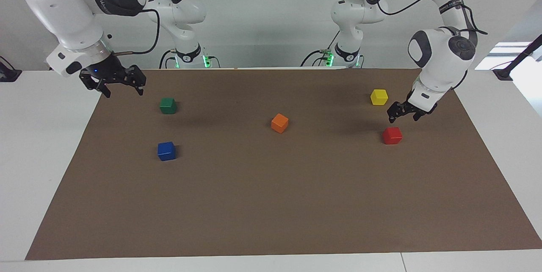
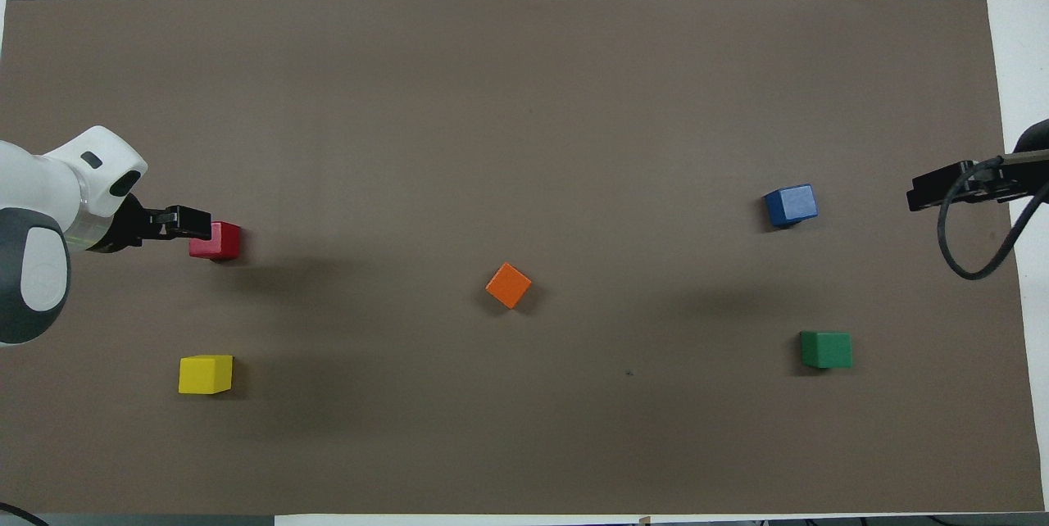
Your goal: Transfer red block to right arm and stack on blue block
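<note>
The red block (image 1: 392, 135) sits on the brown mat at the left arm's end; it also shows in the overhead view (image 2: 220, 241). My left gripper (image 1: 403, 115) hangs open well above the mat, by the red block, not touching it. In the overhead view the left gripper (image 2: 195, 223) overlaps the red block's edge. The blue block (image 1: 166, 151) sits at the right arm's end, seen too in the overhead view (image 2: 791, 206). My right gripper (image 1: 123, 89), blue light at its base, hovers open and empty over the mat's edge nearest the blue block; it also shows in the overhead view (image 2: 924, 188).
A yellow block (image 1: 379, 97) lies nearer to the robots than the red one. An orange block (image 1: 280, 123) sits mid-mat. A green block (image 1: 168, 105) lies nearer to the robots than the blue one. The brown mat (image 1: 271, 204) covers the white table.
</note>
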